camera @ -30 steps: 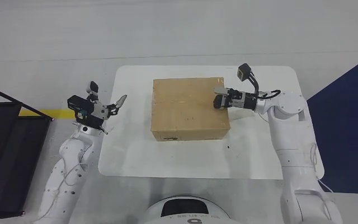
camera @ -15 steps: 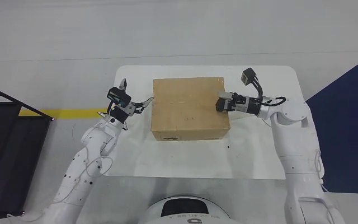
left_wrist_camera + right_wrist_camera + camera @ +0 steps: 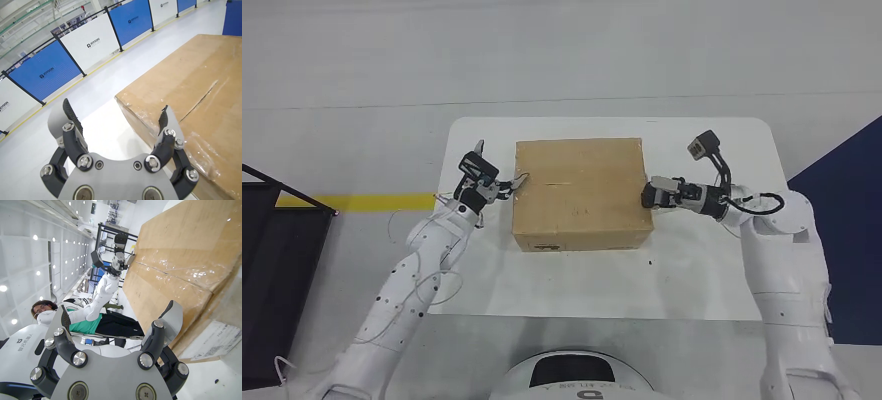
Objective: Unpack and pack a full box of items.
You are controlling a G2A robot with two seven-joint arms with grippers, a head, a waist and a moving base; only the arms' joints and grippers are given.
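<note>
1. A strip of the white rounded table (image 3: 542, 290) shows along the near side of the closed, taped brown cardboard box (image 3: 582, 195).
2. My left gripper (image 3: 514, 183), fingers spread, sits at the box's left top edge.
3. My right gripper (image 3: 650, 192), also spread, is just beside its right edge.

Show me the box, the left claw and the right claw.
box (image 3: 579, 187), top view, middle of its lid.
left claw (image 3: 116, 103), left wrist view, between fingertips.
right claw (image 3: 117, 305), right wrist view, between fingertips.
</note>
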